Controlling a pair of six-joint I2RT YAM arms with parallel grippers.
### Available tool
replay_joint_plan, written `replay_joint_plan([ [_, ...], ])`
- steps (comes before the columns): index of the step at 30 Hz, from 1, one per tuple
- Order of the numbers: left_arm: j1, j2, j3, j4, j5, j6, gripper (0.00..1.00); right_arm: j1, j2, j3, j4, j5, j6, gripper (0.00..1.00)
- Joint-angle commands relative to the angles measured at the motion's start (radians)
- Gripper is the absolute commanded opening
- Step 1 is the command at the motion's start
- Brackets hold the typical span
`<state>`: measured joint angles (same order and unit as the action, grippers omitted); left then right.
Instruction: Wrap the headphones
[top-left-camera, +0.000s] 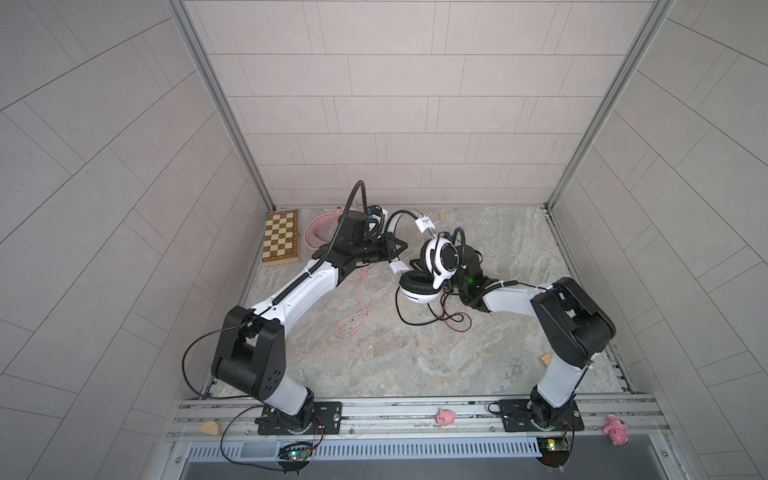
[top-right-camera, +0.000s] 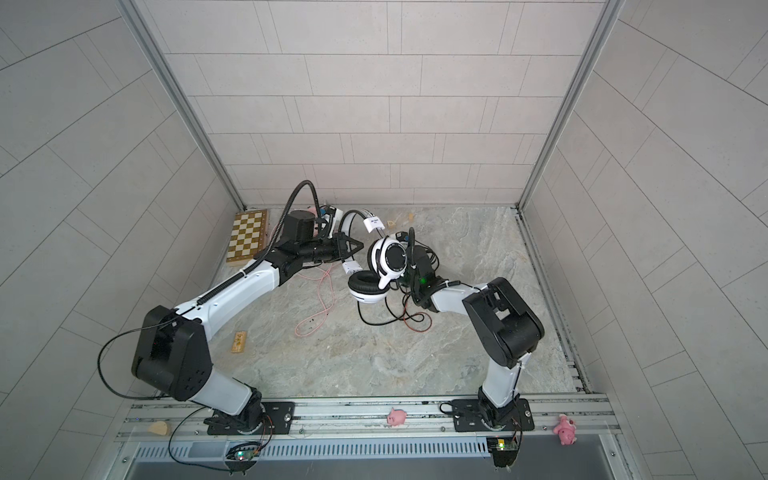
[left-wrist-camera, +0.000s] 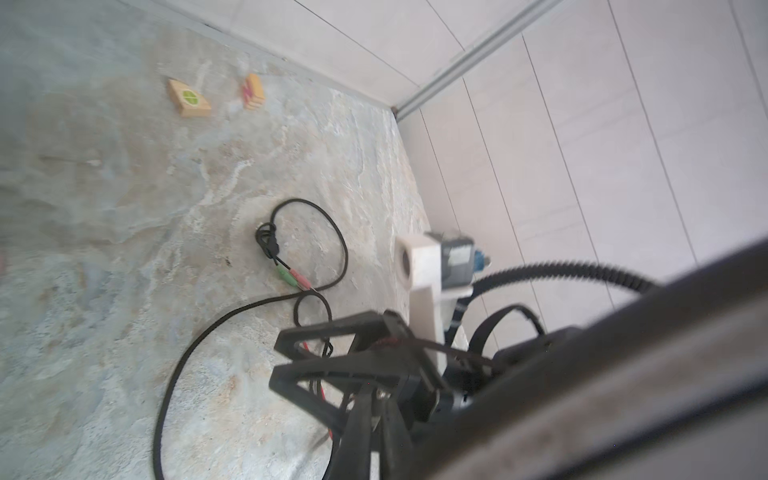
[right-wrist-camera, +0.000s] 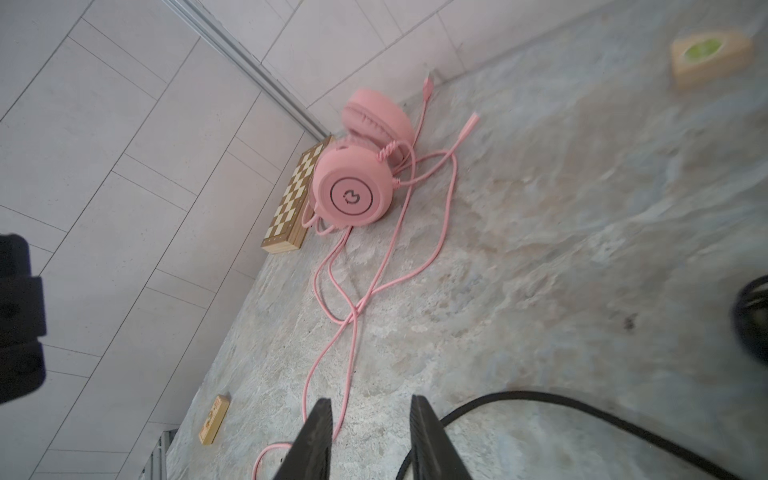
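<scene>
Progress looks slight: neither cable is coiled yet. White headphones (top-left-camera: 442, 259) are held up above mid-table, black cable (right-wrist-camera: 519, 394) sprawling loose at their 6 o'clock. Pink headphones (right-wrist-camera: 353, 195) lie at the table's 11 o'clock beside the chessboard (top-left-camera: 282, 237), pink cable (right-wrist-camera: 354, 318) trailing unwound. Left claw (top-left-camera: 401, 246) is pressed together at the white pair's 9 o'clock, pinching the headband. Right claw (right-wrist-camera: 368, 401) is spread, empty, by the black cable.

The pink over-ear headphones (right-wrist-camera: 353, 195) look like smooth, matt plastic. The white headphones (top-left-camera: 432, 254) have a glossy plastic shell; the chequered board (top-left-camera: 281, 243) is wood.
</scene>
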<state>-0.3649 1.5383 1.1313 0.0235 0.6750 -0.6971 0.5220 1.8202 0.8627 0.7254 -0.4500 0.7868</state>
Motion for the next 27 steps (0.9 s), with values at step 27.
replay_joint_plan([
  [27, 0.233, -0.096, -0.186, 0.265, -0.366, -0.338, 0.0, 0.291, 0.224, -0.032, 0.334, 0.113, 0.178, 0.1],
])
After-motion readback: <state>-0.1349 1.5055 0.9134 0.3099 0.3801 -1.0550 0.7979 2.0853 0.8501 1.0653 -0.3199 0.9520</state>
